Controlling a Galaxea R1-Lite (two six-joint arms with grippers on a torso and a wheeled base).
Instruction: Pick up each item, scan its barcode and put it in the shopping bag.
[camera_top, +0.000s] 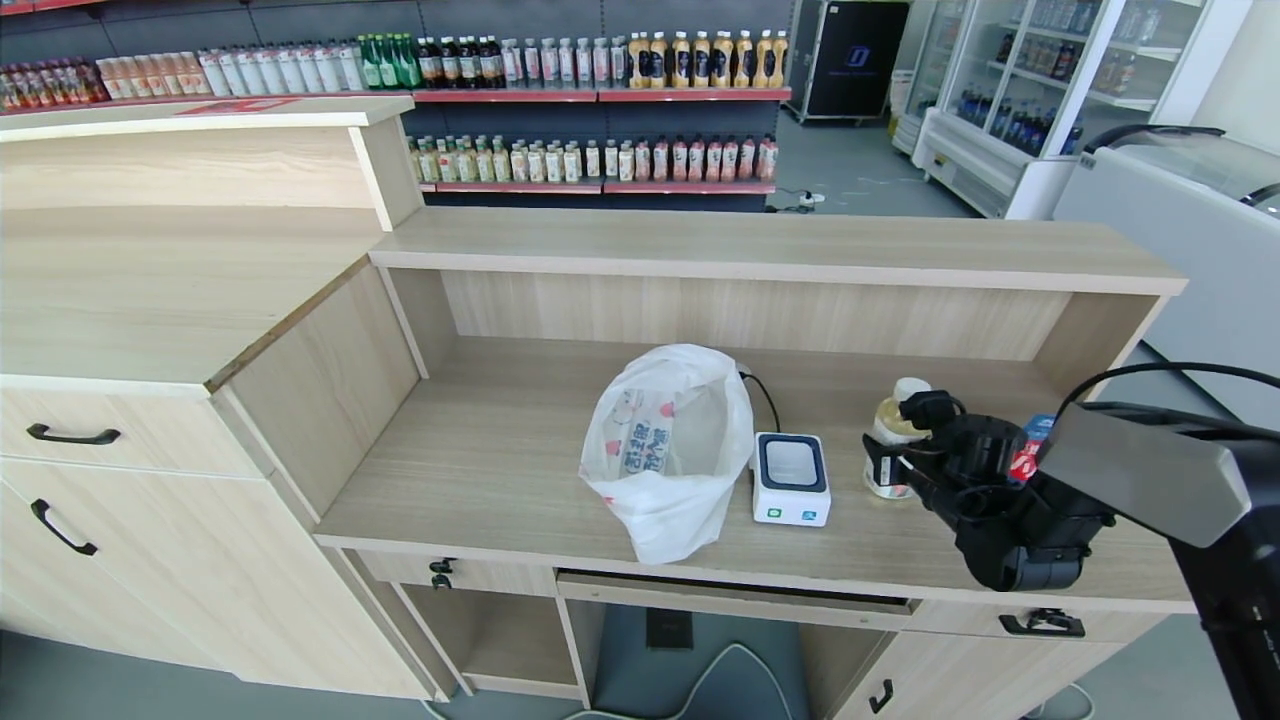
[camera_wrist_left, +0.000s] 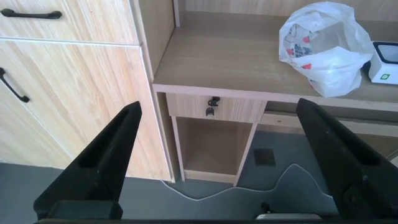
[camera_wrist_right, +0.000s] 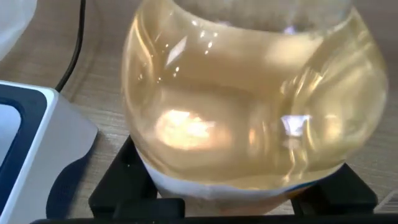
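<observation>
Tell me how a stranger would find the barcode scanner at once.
Look at the lower wooden counter under the long ledge. Right of the white shopping bag and left of the bottle sits the scanner. It is a small white box with a dark window, trailing a black cable.

Light wood desk with drawers, drink shelves behind, glass-door coolers right, grey floor.

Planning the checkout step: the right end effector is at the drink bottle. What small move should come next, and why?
Probably lift the drink bottle slightly off the counter: it stands at the right end effector, beside the scanner, outside the shopping bag.
</observation>
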